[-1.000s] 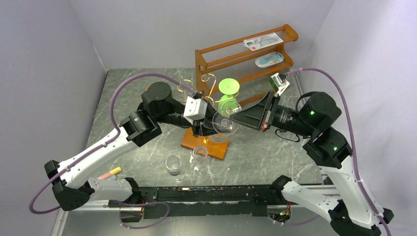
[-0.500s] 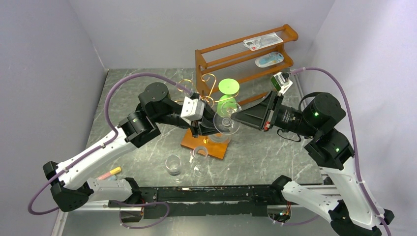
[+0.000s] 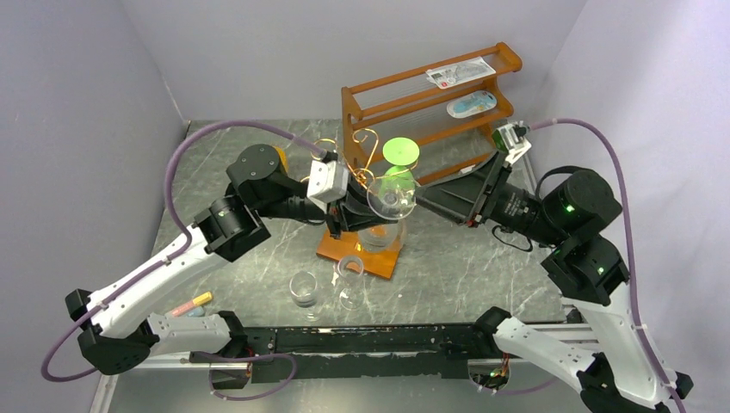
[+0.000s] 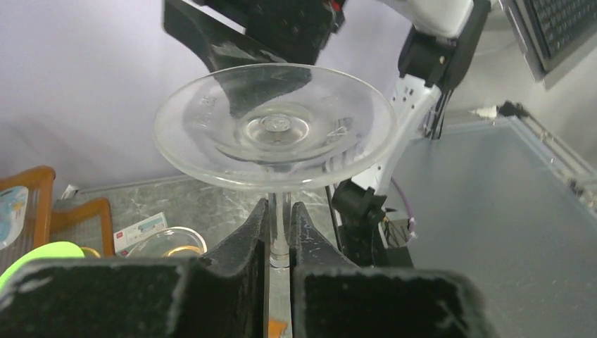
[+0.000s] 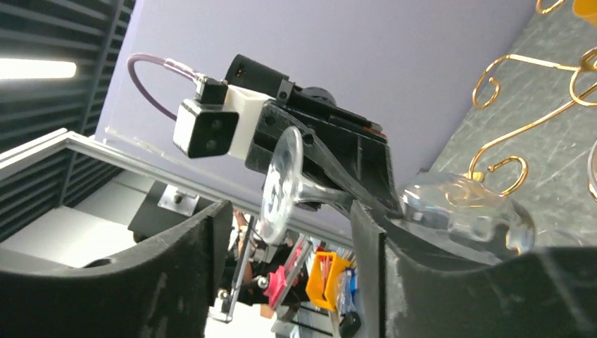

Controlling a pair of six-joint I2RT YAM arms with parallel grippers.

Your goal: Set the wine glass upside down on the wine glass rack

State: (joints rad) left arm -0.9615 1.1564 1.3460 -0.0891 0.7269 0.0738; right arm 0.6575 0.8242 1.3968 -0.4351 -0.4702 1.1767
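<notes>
Nearby, a brown wooden three-tier shelf point(image 3: 430, 95) stands at the back of the grey marbled desk point(image 3: 482, 267). A green glass point(image 3: 400, 155) hangs on the gold wire wine glass rack point(image 3: 357, 148), and two clear glasses point(image 3: 303, 288) stand in front of its orange-brown base. The clear wine glass point(image 4: 274, 130) is held tilted above that base, its stem clamped in the left pincer point(image 4: 280, 232). The right pincer point(image 5: 288, 218) stands wide just beside the glass. One second earlier the right pincer was closed at the glass, which sat lower.
</notes>
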